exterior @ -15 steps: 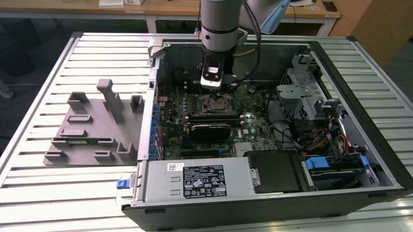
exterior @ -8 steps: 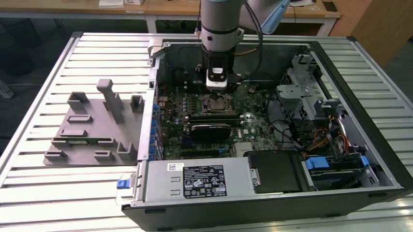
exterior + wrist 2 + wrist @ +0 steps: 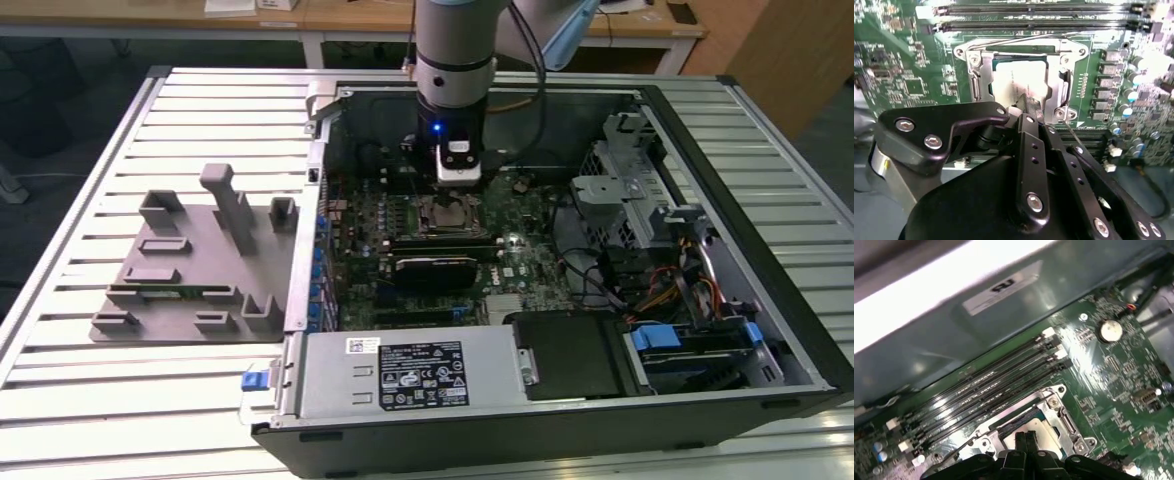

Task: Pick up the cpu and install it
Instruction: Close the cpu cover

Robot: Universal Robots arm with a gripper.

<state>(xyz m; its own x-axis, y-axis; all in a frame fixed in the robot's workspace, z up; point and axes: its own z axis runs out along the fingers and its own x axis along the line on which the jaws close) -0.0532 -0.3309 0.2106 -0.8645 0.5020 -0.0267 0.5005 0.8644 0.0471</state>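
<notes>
Item: open computer case [image 3: 747, 200] lying on a slatted metal table [image 3: 107, 380], with a green motherboard [image 3: 521, 255] inside. Arm: descends from above into the case, and the gripper [image 3: 457, 180] hangs directly over the metal-framed socket [image 3: 424, 228]. Cpu [image 3: 451, 213]: lies flat inside the socket, silver top upward, seen in both wrist views [image 3: 1021, 75] [image 3: 1043, 429]. Gripper [image 3: 1024, 100] [image 3: 1026, 436]: the two black fingers [image 3: 1020, 441] are pressed together side by side with nothing between them, their tips just over the cpu's near edge; whether they touch it cannot be told. Adjacent parts: a row of memory slots [image 3: 984, 390] just beside the socket and a coin cell [image 3: 1110, 330] further along the board. Black card in a slot [image 3: 430, 272] near the socket. Grey fixture tray [image 3: 200, 270] on the table at the exterior view's left, well apart from the gripper.
</notes>
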